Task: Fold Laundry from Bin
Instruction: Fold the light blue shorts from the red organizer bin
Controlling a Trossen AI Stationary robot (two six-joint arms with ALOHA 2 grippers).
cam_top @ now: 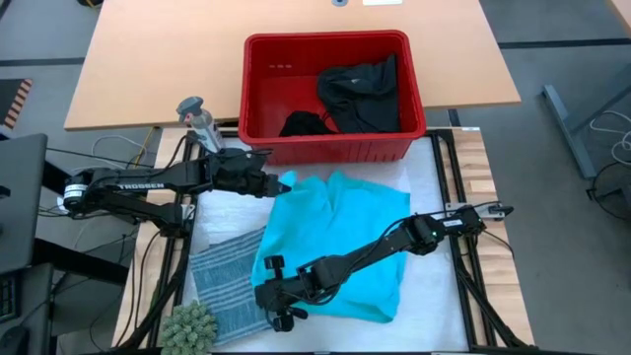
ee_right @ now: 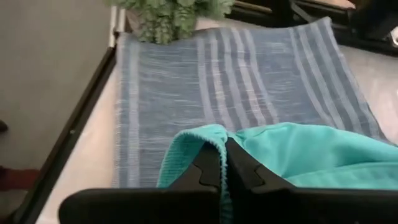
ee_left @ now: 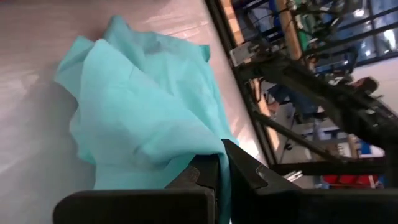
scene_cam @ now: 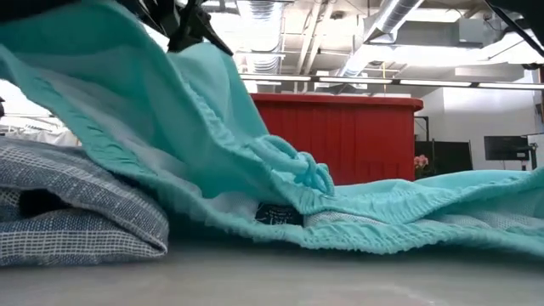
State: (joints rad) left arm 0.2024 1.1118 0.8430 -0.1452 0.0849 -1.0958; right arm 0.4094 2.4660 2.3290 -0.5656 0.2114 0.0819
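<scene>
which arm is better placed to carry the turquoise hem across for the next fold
Right, probably. The right gripper is shut on the turquoise garment at its near hem, beside the striped cloth. The left gripper pins the far corner by the bin.

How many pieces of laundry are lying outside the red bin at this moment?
2. The turquoise garment lies mid-table, pinched by the left gripper and right gripper. The striped cloth lies beside it, near the left front corner. More may be hidden underneath.
</scene>
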